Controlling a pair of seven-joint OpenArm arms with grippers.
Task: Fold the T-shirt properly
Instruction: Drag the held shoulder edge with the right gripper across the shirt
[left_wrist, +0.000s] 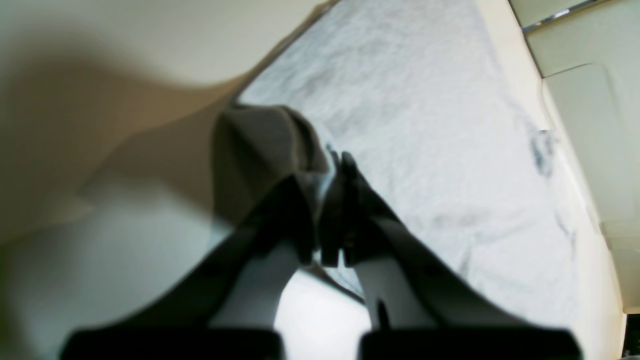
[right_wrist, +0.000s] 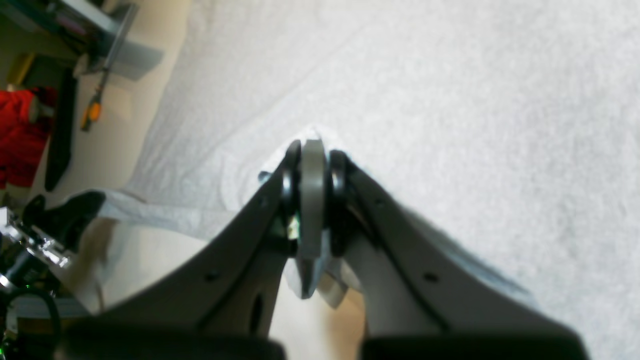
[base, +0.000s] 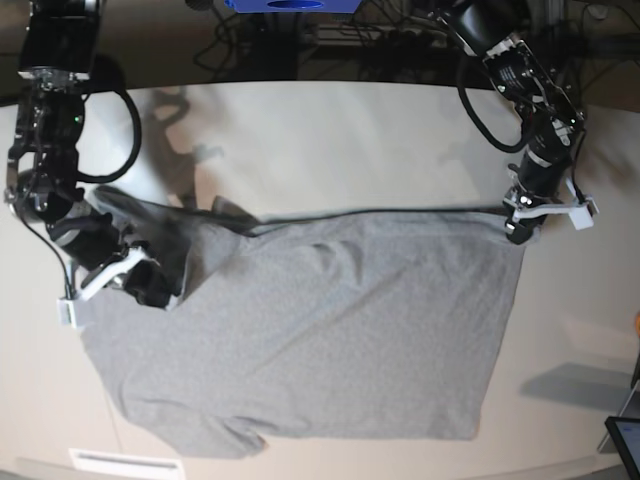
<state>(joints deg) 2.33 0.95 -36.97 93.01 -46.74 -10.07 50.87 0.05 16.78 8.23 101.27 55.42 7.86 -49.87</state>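
One T-shirt (base: 330, 330) lies spread across the table (base: 330, 140), filling its middle and 6 o'clock half. At 3 o'clock the left gripper (base: 517, 228) has its fingers clamped on a corner; at 9 o'clock the right gripper (base: 152, 288) pinches a bunched edge. Two grippers, one shirt. Uneven pulling could likely skew the fold or slip the cloth.

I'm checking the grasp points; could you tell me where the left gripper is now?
In the base view the left gripper is at right, shut on the T-shirt at its upper right corner.
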